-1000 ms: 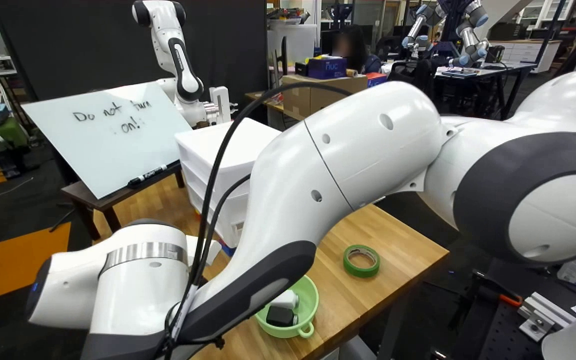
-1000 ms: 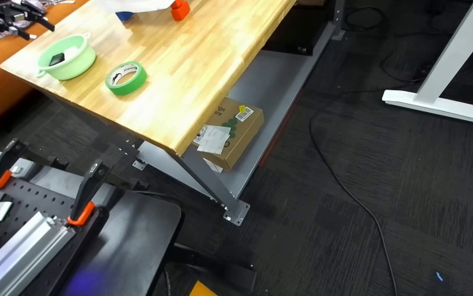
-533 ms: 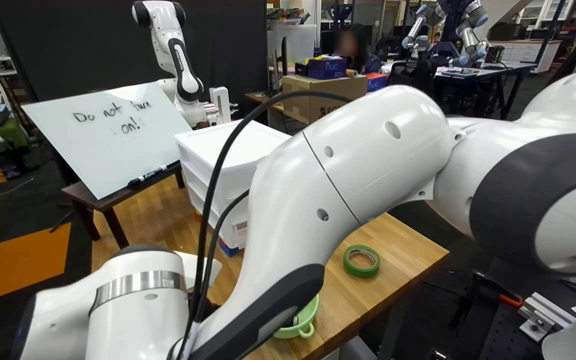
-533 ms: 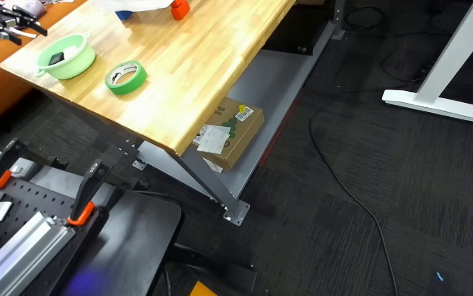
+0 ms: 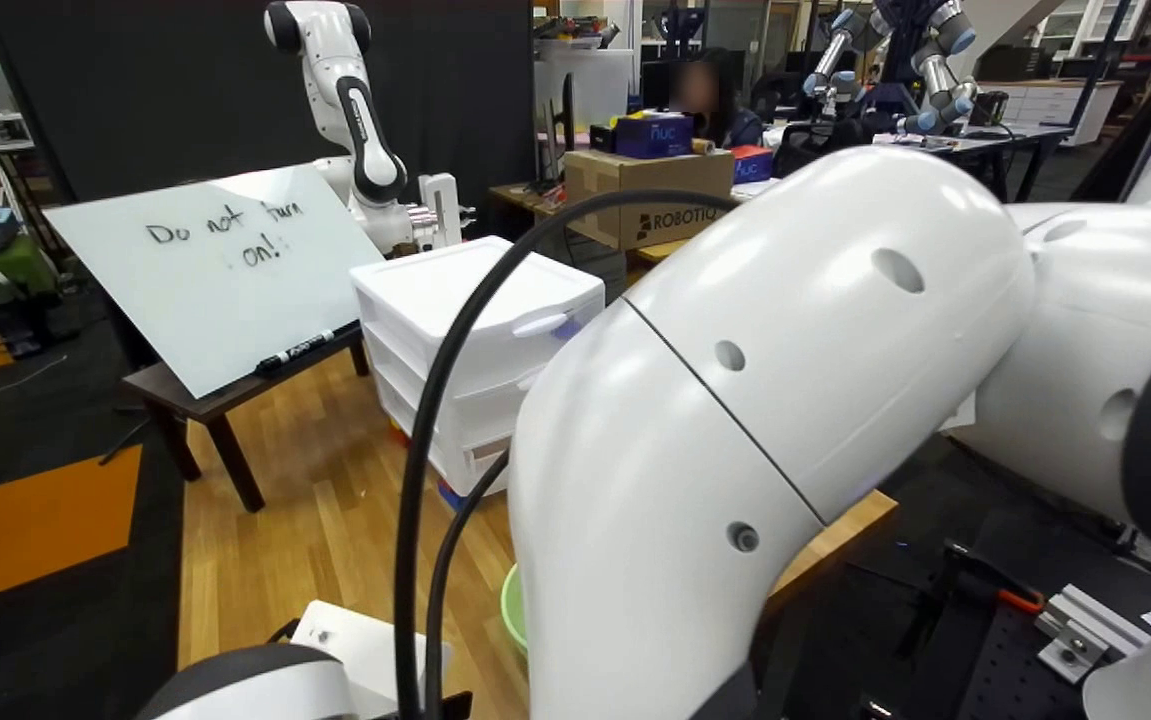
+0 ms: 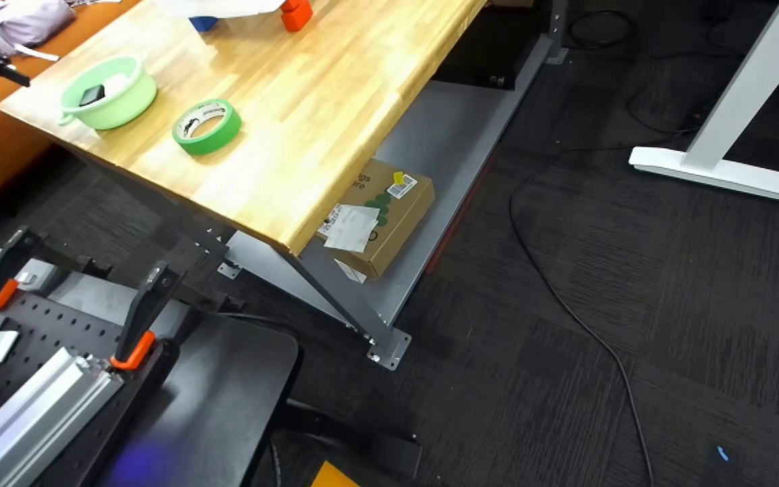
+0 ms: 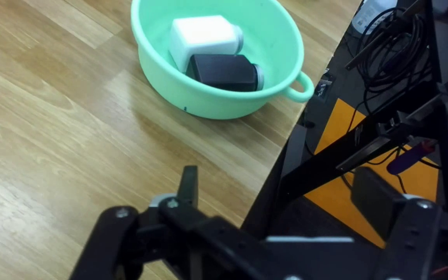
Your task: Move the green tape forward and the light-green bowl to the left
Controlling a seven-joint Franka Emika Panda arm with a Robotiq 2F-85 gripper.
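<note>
Fingers [image 7: 188, 186] of the black two-finger gripper [image 7: 281, 192] stand wide apart and empty, one showing against the pale wooden tabletop [image 7: 72, 136], its partner past the edge, so descending here could clip that edge. Ahead of the fingertips, clear of them, sits the round light-green plastic bowl [image 7: 216, 104]; a skewed push might shift the boxy white bottle [image 7: 206, 37] and boxy black bottle [image 7: 227, 74] inside and tip it off the nearby edge. Beyond the bowl from the fingers lies the flat green tape ring [image 6: 212, 141], where a low reach risks striking the bowl first.
</note>
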